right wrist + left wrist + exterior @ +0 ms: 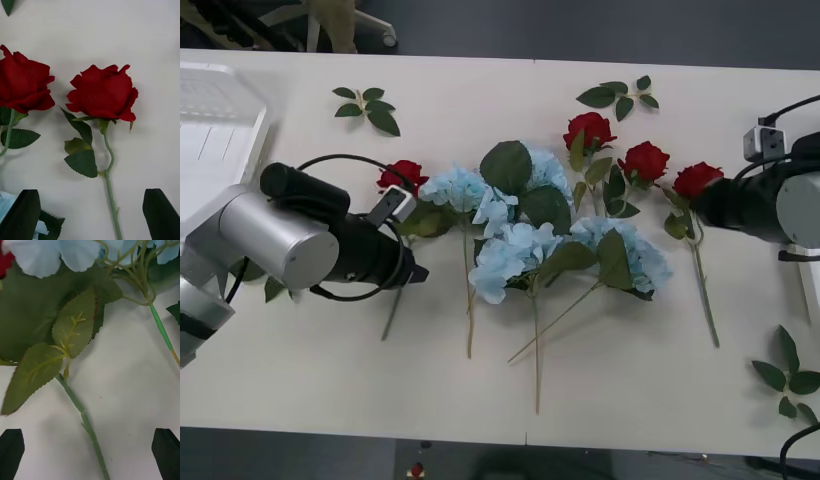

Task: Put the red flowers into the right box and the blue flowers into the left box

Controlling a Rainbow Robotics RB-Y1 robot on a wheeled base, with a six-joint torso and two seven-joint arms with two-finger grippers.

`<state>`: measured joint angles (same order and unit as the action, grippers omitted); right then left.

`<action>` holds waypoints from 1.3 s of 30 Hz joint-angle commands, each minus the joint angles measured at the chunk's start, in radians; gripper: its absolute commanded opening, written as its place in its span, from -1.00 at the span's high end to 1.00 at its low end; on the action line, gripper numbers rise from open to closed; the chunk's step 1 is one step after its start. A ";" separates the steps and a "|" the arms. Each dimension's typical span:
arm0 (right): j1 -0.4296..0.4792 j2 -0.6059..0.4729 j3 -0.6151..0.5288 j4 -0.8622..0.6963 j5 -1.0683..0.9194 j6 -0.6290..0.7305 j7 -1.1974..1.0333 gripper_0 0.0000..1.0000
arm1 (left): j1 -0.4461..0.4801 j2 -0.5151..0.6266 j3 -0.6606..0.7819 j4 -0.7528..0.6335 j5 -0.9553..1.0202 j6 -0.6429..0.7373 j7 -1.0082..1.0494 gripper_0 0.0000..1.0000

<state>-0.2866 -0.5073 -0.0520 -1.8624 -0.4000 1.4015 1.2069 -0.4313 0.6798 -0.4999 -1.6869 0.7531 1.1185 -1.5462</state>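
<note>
Nothing is boxed yet: four roses [589,129] and the blue flowers [510,255] lie on the bench [310,370]. Left claw [90,453] spread over the leftmost rose's stem [80,412], right claw [92,213] spread over the rightmost rose [103,92].

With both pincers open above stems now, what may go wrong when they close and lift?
1. The left pincer straddles a rose stem whose leaves lie on top of a blue flower's big leaf; lifting may drag a blue cluster along.
2. That stem runs slanted between the fingers, so it may slip or twist in the grip.
3. The right pincer is over the rightmost rose; its stem is thin and may be missed.
</note>
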 commanded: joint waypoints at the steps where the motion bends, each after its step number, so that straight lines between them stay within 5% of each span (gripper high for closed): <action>1: -0.009 -0.033 0.000 0.022 0.010 -0.035 -0.035 -0.61 | -0.056 0.007 -0.020 0.019 -0.024 -0.003 0.040 -1.00; 33: -0.101 -0.002 0.116 0.305 0.110 -0.286 -0.033 -0.61 | -0.175 -0.057 -0.140 0.193 -0.049 0.038 0.041 -0.99; 35: -0.112 0.001 0.121 0.330 0.113 -0.300 -0.032 -0.60 | -0.178 -0.055 -0.140 0.193 -0.052 0.053 0.041 -0.81; 39: -0.132 0.006 0.124 0.365 0.121 -0.308 -0.032 -0.61 | -0.181 -0.055 -0.141 0.193 -0.057 0.070 0.043 -0.10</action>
<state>-0.3882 -0.5064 0.0838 -1.4987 -0.2960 1.1030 1.2069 -0.5824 0.6230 -0.6515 -1.4837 0.6969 1.1793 -1.5462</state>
